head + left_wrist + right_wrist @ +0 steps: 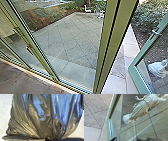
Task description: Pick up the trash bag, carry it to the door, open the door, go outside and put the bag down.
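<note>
I have the door [138, 60] swung outward, with a gap showing between its leaf and the thick green post [110, 45]. The step in hand, as I judge it, is getting it wide enough for the robot and its load. I want light, steady pressure from the right gripper [114, 139], near the glass and low by the door's edge; I can't tell whether it is spread or pressed together. A slow push along the swing should do it – a jab could make the leaf bounce back at us.

The trash bag [41, 119] hangs large in the left wrist view, its pleats drawn in to where I take the left gripper [50, 139] to be pinching it. The plastic looks thin (it would tear on a corner, I bet), so that arm wants to be tucked in as we pass the post.

The sill [60, 84] runs along the floor's edge and could jolt the wheels, so I'd cross it squarely. Past the leaf's glass stands a pale statue [140, 109], worth a wide berth – as is the door handle [155, 32], which could snag plastic. White chairs [88, 10] sit well off across the paving [72, 35].
</note>
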`<state>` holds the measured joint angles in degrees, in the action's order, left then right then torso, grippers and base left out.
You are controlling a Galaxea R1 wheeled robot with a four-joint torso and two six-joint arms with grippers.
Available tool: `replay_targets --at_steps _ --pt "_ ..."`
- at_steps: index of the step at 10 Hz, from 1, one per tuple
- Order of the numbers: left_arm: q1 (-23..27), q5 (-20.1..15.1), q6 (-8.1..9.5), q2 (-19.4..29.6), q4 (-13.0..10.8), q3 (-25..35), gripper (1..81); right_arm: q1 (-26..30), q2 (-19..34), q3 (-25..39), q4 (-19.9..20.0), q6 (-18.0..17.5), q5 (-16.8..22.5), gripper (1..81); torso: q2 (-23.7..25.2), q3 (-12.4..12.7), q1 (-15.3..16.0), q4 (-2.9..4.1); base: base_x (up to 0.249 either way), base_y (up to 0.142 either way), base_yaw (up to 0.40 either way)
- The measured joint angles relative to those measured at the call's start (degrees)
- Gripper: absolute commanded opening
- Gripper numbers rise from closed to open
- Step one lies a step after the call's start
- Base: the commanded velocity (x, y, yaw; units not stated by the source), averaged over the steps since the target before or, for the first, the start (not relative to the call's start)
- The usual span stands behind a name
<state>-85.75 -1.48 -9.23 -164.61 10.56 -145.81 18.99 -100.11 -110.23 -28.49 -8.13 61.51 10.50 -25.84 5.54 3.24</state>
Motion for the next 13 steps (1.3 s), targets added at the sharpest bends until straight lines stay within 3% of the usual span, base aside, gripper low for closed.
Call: replay_targets --at_steps 2,5,7,10,13 --pt "0.0 0.2 -0.02 0.0 0.0 0.0 1.0 -5.0 0.2 0.5 9.6 -0.2 0.7 81.1 0.0 1.0 0.0 0.00 0.000 0.000 0.000" --pt "-0.2 0.1 -0.17 0.0 0.0 0.0 1.0 -16.2 1.1 3.2 18.1 -0.3 1.5 81.1 0.0 2.4 0.0 0.00 0.000 0.000 0.000" --pt "-0.2 0.2 -0.22 0.0 0.0 0.0 1.0 -25.4 1.5 6.1 22.6 -0.3 -0.4 81.1 0.0 3.8 0.0 0.00 0.000 0.000 0.000" --pt "-0.9 0.0 -0.57 0.0 0.0 0.0 1.0 -43.2 1.0 10.1 28.0 -0.3 -8.2 81.1 0.0 6.0 0.0 0.00 0.000 0.000 0.000" --pt "-0.9 0.0 -0.57 0.0 0.0 0.0 1.0 -59.9 -3.5 11.7 31.9 -0.5 -18.8 81.1 0.0 8.3 0.0 0.00 0.000 0.000 0.000"
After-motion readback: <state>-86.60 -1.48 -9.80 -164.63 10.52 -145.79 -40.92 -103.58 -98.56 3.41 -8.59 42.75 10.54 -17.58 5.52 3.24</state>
